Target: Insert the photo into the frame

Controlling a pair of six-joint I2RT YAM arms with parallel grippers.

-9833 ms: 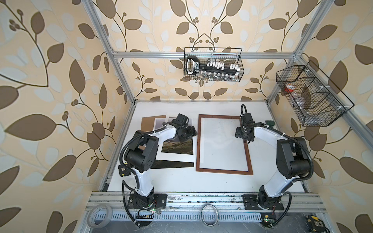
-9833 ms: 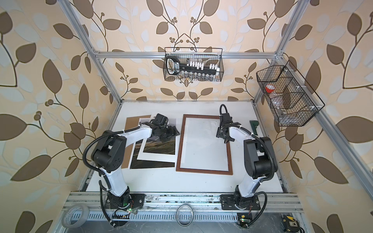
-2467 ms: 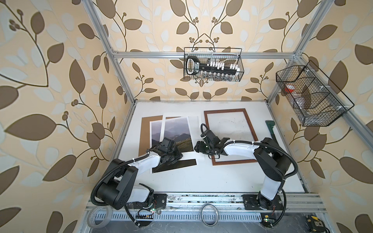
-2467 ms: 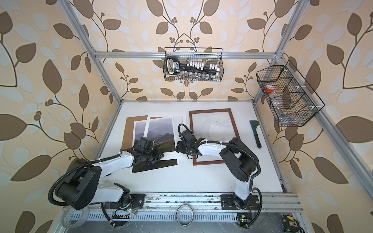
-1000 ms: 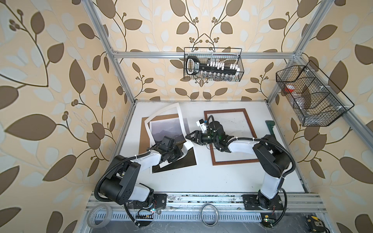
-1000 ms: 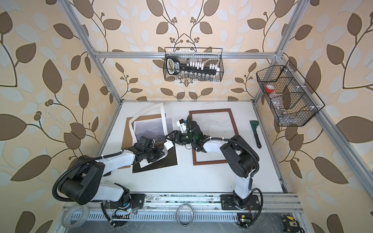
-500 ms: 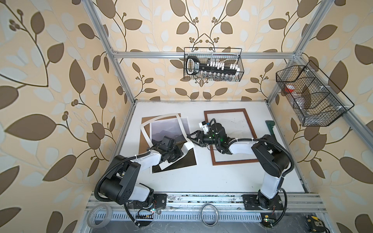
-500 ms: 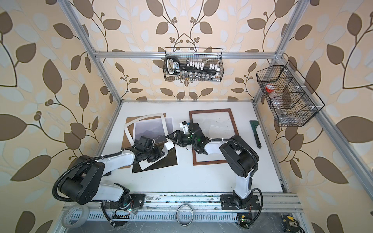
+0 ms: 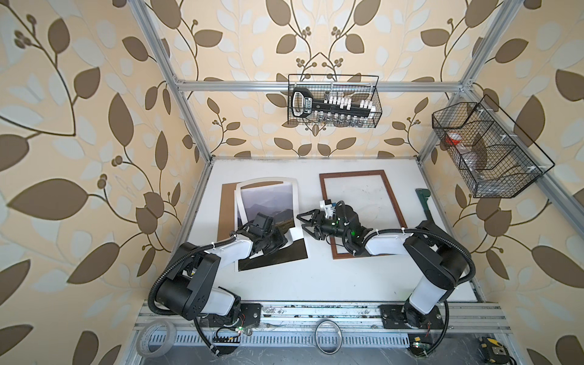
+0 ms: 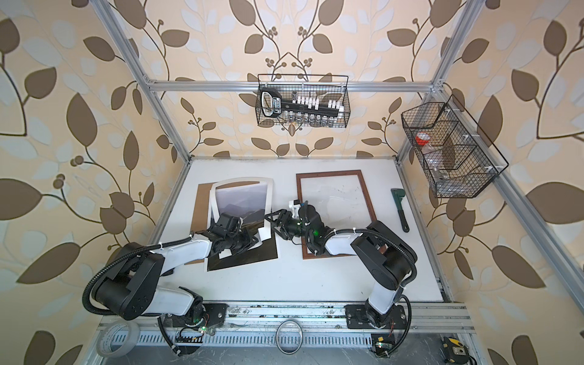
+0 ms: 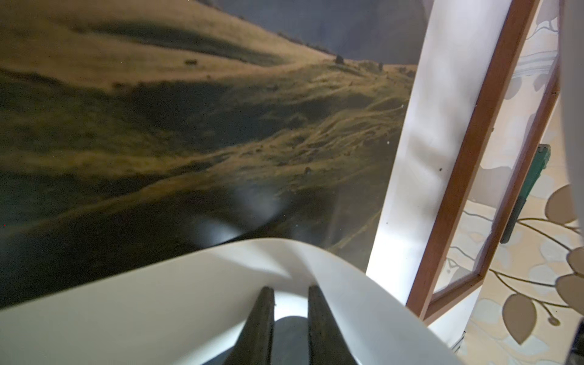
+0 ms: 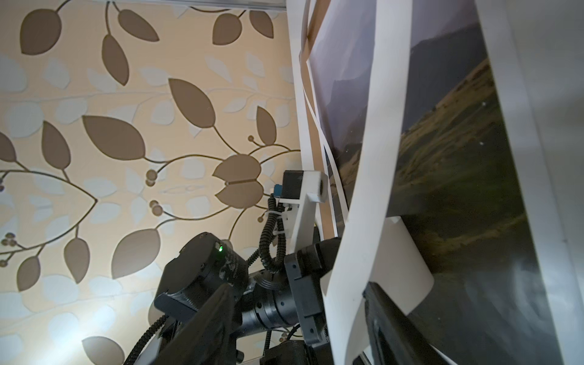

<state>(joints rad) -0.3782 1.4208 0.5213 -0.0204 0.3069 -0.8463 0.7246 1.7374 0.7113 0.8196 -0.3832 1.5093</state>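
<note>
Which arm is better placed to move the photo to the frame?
Likely right. The right fingers stand open beside the photo, on the frame side; the left fingers are shut on the lifted mat.

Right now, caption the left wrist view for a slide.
Left gripper pinching the curled white mat over the mountain photo, the wooden frame lying beyond.

I'm driving a robot test booth in a lab, not a real room: leaf wallpaper (image 9: 79,158) covers walls framed by bare aluminium bars (image 9: 234,84), a white surface (image 9: 347,278) fills the middle, wire baskets (image 9: 331,76) hang at upper centre and upper right, and both arms (image 9: 229,252) bolt to a metal rail (image 9: 316,312) along the bottom.
</note>
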